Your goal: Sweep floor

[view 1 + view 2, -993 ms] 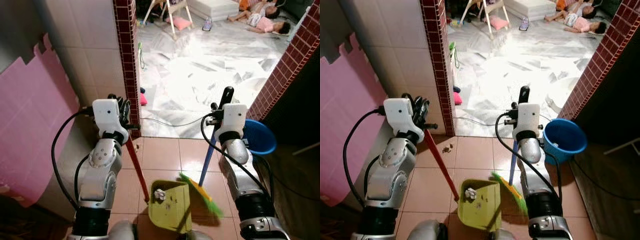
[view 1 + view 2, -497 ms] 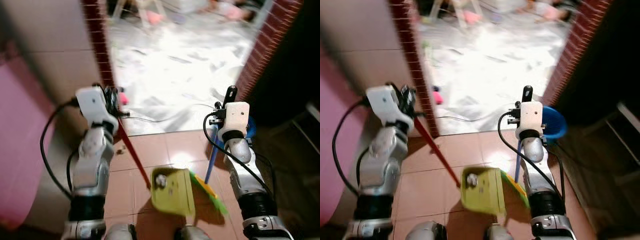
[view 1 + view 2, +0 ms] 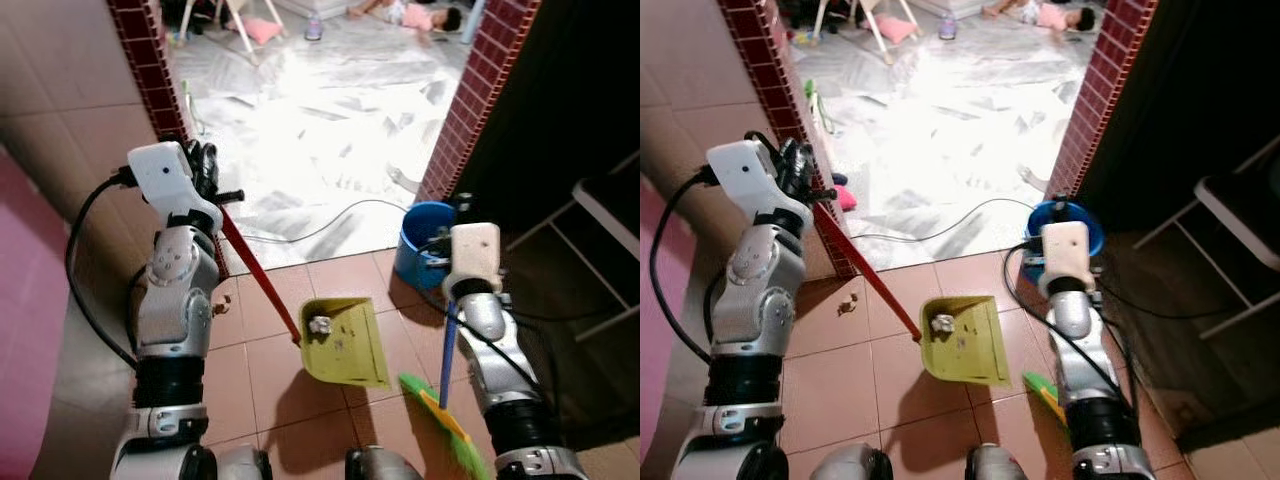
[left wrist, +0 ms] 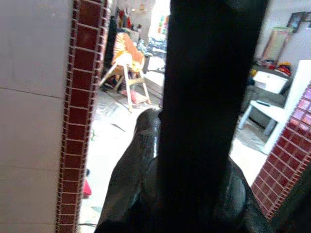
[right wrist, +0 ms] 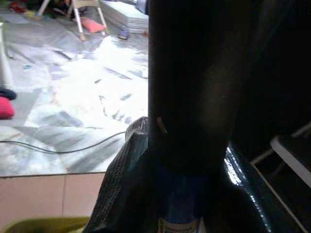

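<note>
A yellow-green dustpan (image 3: 345,345) is held just above the brown tiles just in front of my feet, with a crumpled scrap of paper (image 3: 320,325) inside near its red handle (image 3: 258,275). My left gripper (image 3: 205,168) is shut on the top of that handle, beside the left brick pillar. The broom's blue handle (image 3: 447,350) is held upright by my right gripper (image 3: 1060,205), which is shut on it, and the green bristles (image 3: 445,435) touch the floor to the right of the pan. In the wrist views each handle (image 4: 209,111) (image 5: 194,87) stands dark between the fingers.
A blue bucket (image 3: 420,240) stands by the right brick pillar (image 3: 470,90), behind the broom. Small crumbs (image 3: 847,305) lie on the tiles left of the pan. A cable (image 3: 330,225) crosses the marble floor beyond. A white frame (image 3: 610,200) stands at right. A person (image 3: 410,15) lies far back.
The camera has turned to the right, so the bucket and doorway have shifted. The broom head has drawn away from the dustpan's mouth toward the right. Both grips are unchanged.
</note>
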